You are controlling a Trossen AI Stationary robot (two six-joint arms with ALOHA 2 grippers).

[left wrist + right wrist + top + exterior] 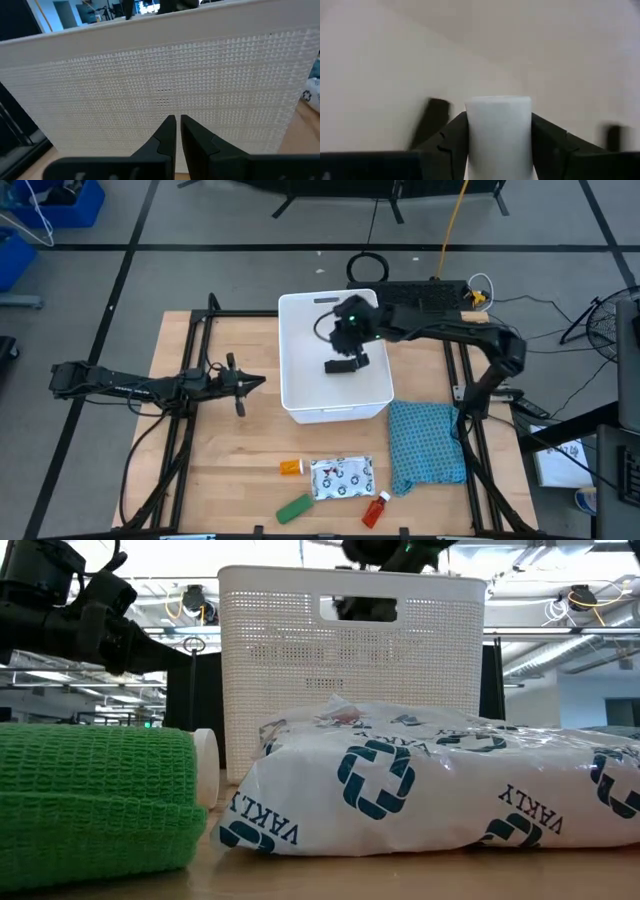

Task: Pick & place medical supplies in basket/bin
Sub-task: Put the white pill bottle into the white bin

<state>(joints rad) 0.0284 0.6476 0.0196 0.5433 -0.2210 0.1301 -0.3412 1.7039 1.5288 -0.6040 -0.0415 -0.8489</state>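
The white bin (300,395) stands mid-table, and its perforated wall (165,85) fills the left wrist view. My right gripper (346,364) reaches down inside it, shut on a small white cylinder (498,130). A black piece (435,117) of that gripper shows over the bin floor. My left gripper (252,383) waits shut, left of the bin, pointing at its wall. On the near table lie an orange bottle (291,468), a white printed pouch (342,477), a green roll (294,507) and a red bottle (376,508). My right gripper pinches the white cylinder between its two fingers (452,137), one on each side of its body (475,140). Its flat end (498,102) sticks out past the fingertips. The fingers come from above, pointing down into the bin. Whether the cylinder touches the bin floor, I cannot tell.
A teal textured cloth (425,442) lies right of the bin, by the right arm's base. In the low view the green roll (90,805) and the pouch (430,790) sit close in front of the bin (350,660). Black frame rails run along both table sides.
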